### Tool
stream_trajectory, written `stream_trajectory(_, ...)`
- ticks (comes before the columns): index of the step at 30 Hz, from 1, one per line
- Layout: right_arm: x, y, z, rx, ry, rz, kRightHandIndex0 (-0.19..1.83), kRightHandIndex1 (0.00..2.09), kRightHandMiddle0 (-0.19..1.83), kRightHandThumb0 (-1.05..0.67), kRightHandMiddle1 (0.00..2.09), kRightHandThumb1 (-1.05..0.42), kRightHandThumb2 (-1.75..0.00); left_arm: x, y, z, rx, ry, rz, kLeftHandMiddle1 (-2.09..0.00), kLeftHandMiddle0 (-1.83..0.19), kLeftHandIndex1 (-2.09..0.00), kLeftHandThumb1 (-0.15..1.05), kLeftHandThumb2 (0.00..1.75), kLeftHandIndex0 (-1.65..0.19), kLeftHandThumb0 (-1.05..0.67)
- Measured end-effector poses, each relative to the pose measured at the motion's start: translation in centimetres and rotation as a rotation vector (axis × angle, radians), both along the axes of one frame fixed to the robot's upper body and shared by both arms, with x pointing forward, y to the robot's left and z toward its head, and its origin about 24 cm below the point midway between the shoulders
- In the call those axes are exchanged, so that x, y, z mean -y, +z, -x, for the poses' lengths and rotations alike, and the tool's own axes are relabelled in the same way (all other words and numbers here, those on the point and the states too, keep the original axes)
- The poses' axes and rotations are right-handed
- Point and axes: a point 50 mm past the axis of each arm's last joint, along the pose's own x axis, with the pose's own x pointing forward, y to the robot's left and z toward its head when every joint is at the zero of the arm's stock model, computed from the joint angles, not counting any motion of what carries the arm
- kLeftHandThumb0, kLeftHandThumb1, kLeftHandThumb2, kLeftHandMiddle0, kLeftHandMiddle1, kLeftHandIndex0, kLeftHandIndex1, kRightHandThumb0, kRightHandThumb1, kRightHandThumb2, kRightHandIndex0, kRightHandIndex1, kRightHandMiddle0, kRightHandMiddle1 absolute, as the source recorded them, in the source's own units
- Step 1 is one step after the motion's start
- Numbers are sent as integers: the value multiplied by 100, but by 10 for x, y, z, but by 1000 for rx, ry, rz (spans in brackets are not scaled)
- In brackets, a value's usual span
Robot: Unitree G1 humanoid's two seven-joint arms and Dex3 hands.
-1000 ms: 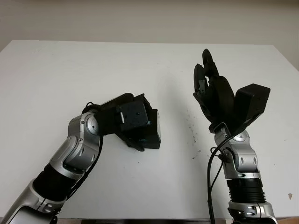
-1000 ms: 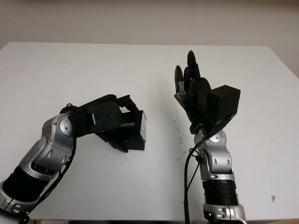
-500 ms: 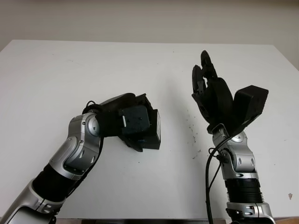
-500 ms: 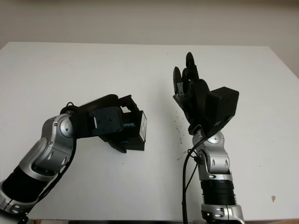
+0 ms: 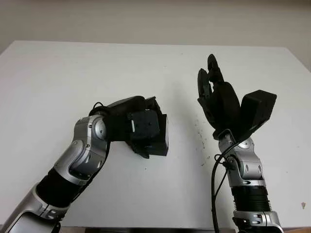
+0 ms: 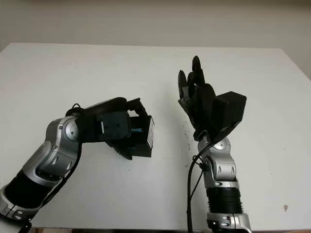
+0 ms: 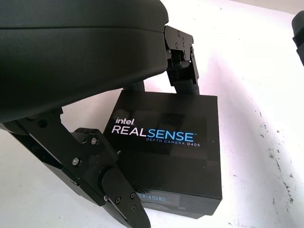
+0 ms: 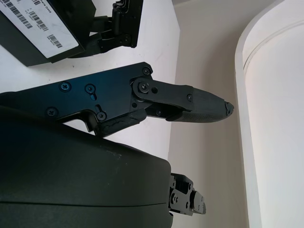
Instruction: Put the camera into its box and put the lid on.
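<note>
Left hand (image 5: 138, 130) sits near the middle of the white desk (image 5: 58, 82), at about 8 o'clock from the desk's centre, its fingers (image 7: 114, 187) closed around a black box (image 7: 171, 142). One finger lies along the box's near side, two (image 7: 183, 61) press its far side. The box rests on the desk with its lid on; the top reads "intel REALSENSE, Depth Camera D405". In the head views the hand's shell covers most of the box, leaving the right end and a white label (image 6: 151, 132) showing. Whether the camera is inside cannot be told. The box's lower corner is in view in the left wrist view.

Right hand (image 5: 216, 97) is raised above the desk at about 3 o'clock from the box, well apart from it, open and holding nothing, fingers pointing toward 12 o'clock. A scatter of small dark specks (image 5: 200, 131) marks the desk between box and right arm.
</note>
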Motion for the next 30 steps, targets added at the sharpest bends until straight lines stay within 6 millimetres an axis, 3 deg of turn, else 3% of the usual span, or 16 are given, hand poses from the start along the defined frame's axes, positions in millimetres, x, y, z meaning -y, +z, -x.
stream_trajectory(4,0,0,0,-4,0,0,-19,0,-19,-67,1,-105,-56,1,-1,-1,-3,3,3,-185,-17,-144,93,5,-32,-17)
stream_trajectory(9,0,0,0,-5,-2,-1,-19,0,-19,-66,2,-105,-56,1,-2,-2,-18,25,13,-158,-17,-141,94,6,-31,-19)
stream_trajectory(12,0,0,0,-5,-3,1,-19,1,-19,-66,3,-105,-55,1,-3,-3,-17,32,14,-167,-11,-144,94,5,-28,-20)
stream_trajectory(20,-2,-1,0,-8,-13,-4,-19,3,-18,-67,4,-105,-55,3,-6,-3,-43,31,-3,-166,5,-149,98,6,1,-28)
stream_trajectory(22,-3,-1,0,-8,-10,-4,-19,3,-18,-67,4,-105,-56,4,-5,-3,-47,24,-20,-188,0,-150,98,6,6,-28)
stream_trajectory(26,-4,-1,0,-10,-7,-4,-19,2,-18,-67,5,-105,-57,5,-6,-2,-59,13,-34,-206,-15,-151,99,5,0,-26)
stream_trajectory(29,-4,-2,0,-12,-6,-6,-19,2,-18,-67,5,-105,-56,6,-6,-2,-71,10,-41,-189,-6,-155,100,6,5,-29)
stream_trajectory(30,-5,-2,0,-14,-5,-8,-19,2,-18,-67,5,-105,-56,7,-5,-3,-75,7,-44,-186,-3,-148,101,6,8,-29)
